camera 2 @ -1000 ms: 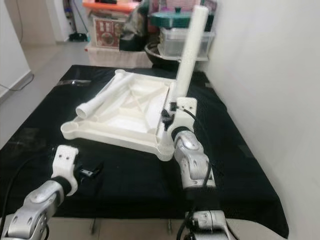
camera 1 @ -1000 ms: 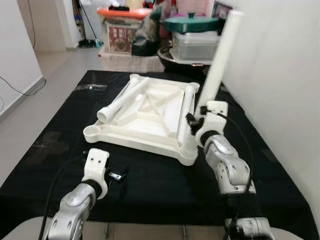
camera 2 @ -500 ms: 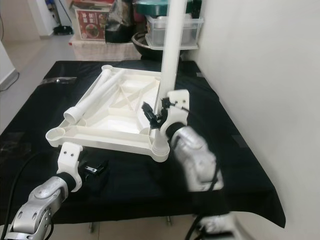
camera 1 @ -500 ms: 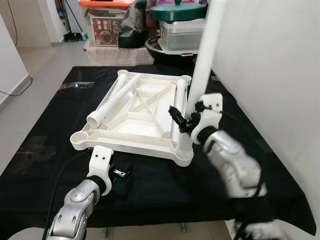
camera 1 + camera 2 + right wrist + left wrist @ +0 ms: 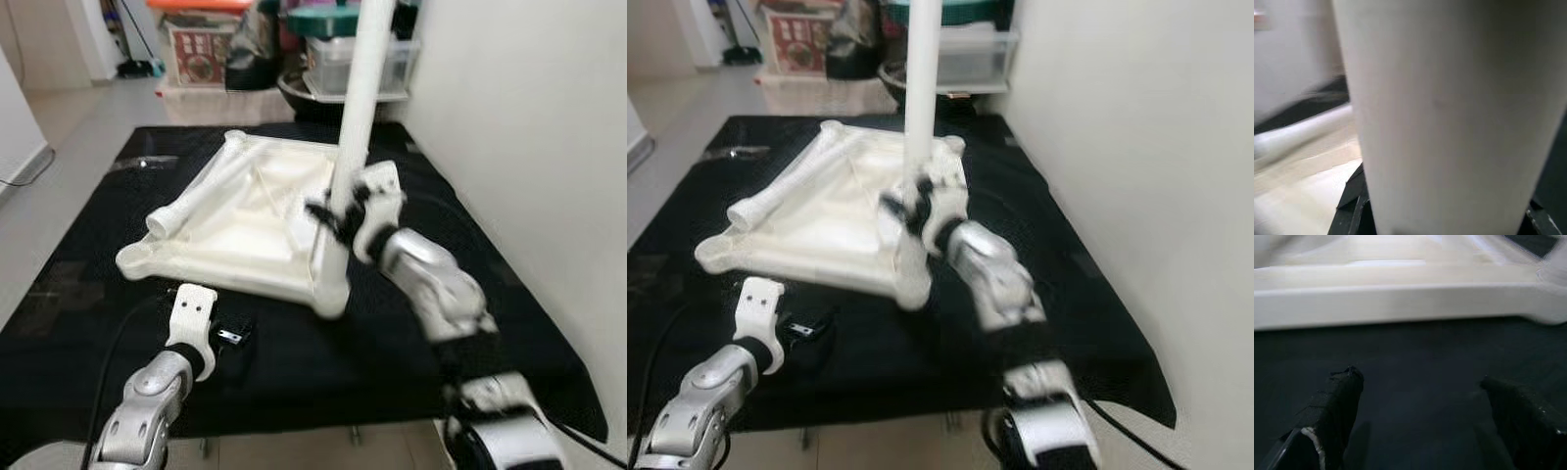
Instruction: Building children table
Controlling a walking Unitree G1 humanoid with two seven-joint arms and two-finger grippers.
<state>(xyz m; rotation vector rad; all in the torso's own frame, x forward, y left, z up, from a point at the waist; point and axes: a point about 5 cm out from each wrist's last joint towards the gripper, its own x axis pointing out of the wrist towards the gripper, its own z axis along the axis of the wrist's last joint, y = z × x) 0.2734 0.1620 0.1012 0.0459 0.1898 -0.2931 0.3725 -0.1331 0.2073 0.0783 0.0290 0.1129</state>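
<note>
The white table top (image 5: 245, 230) lies upside down on a black cloth. One loose white leg (image 5: 196, 191) rests across its left side. My right gripper (image 5: 338, 211) is shut on another white leg (image 5: 358, 98), held almost upright above the top's near right corner (image 5: 333, 294). In the right wrist view this leg (image 5: 1449, 107) is gripped between the black fingers (image 5: 1352, 208). My left gripper (image 5: 230, 338) lies low over the cloth just in front of the top's near edge (image 5: 1400, 298), open, its fingers (image 5: 1337, 401) apart with nothing between them.
The black cloth (image 5: 323, 372) covers a low table whose front edge is close to me. A white wall (image 5: 519, 147) runs along the right. Storage boxes and bins (image 5: 211, 49) stand behind the table. Bare floor (image 5: 59, 127) lies to the left.
The view has shifted as I moved. My right gripper has carried the held leg leftward over the near right corner, and the leg stands more upright. The left gripper stays open near the front edge.
</note>
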